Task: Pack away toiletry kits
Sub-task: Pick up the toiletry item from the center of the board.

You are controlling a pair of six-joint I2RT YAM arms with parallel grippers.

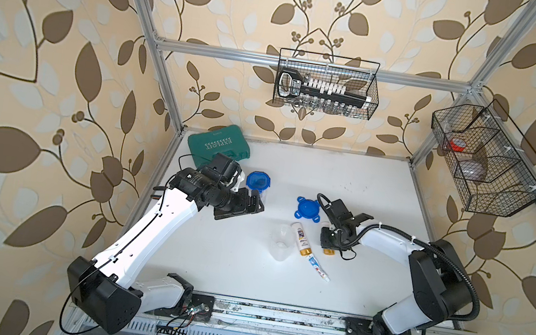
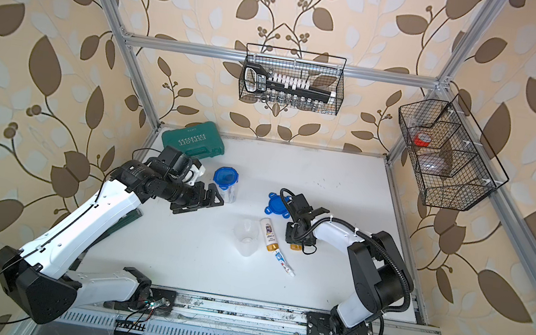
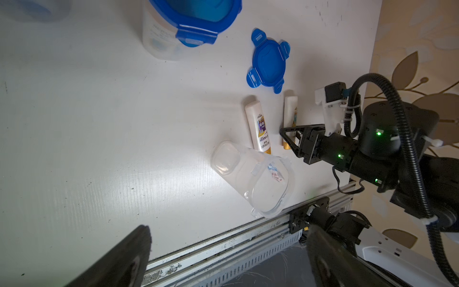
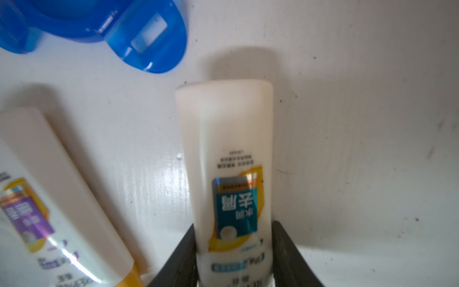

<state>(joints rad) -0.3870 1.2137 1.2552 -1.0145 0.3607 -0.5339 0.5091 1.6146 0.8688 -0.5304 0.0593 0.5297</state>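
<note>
Right gripper pinches a teal-label bottle on the surface, loose lid at its 11 o'clock; left gripper spread.

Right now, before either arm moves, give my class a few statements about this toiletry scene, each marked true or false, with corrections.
1. The right gripper is closed on a teal-label bottle lying on the table. True.
2. The loose blue lid sits on the empty jar. False: it lies flat on the table, apart from the jar, which is on its side.
3. The left gripper holds the toothpaste tube. False: it is open and empty; the tube lies on the table.
4. A lidded jar stands upright. True.
</note>
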